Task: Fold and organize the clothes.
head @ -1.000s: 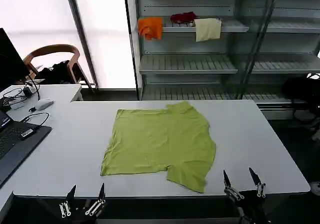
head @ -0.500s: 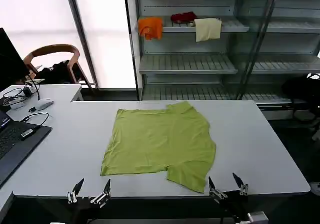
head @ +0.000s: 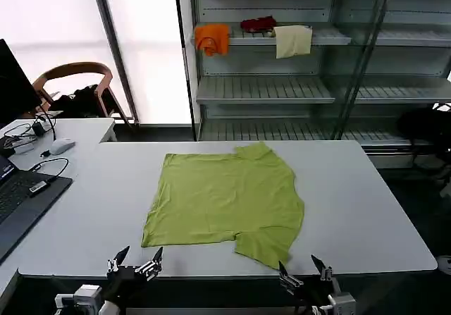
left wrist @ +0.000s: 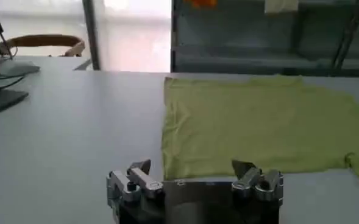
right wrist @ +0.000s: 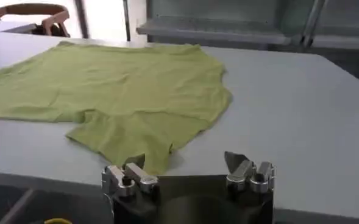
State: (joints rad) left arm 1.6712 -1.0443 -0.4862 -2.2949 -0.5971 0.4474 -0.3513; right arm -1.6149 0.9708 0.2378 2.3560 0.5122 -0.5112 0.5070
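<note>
**Both pincers open at the near table edge, T-shirt lying flat**

Nearest, the left pincer is moving at the near edge of the table, its two fingers standing apart with nothing between them; in the left wrist view the same pincer is showing its tips spread wide over bare table surface, just short of the shirt's near hem. On the other side the right pincer is sitting at the same near edge, fingers likewise apart and holding nothing; in the right wrist view this pincer is pointing toward the sleeve that is drooping nearest the edge.

Just beyond both pincers, the lime-green T-shirt is lying spread out on the middle of the table, mostly flat, with one short sleeve trailing toward the near right corner and the far right shoulder slightly bunched. Neither pincer is touching it.

Off to the left, a laptop is resting on the table's left end, with a mouse and cables on a second table behind it, and a wooden chair standing beyond that.

Farthest back, a metal shelf unit is carrying an orange cloth, a dark red cloth and a cream cloth on its upper shelf.
</note>
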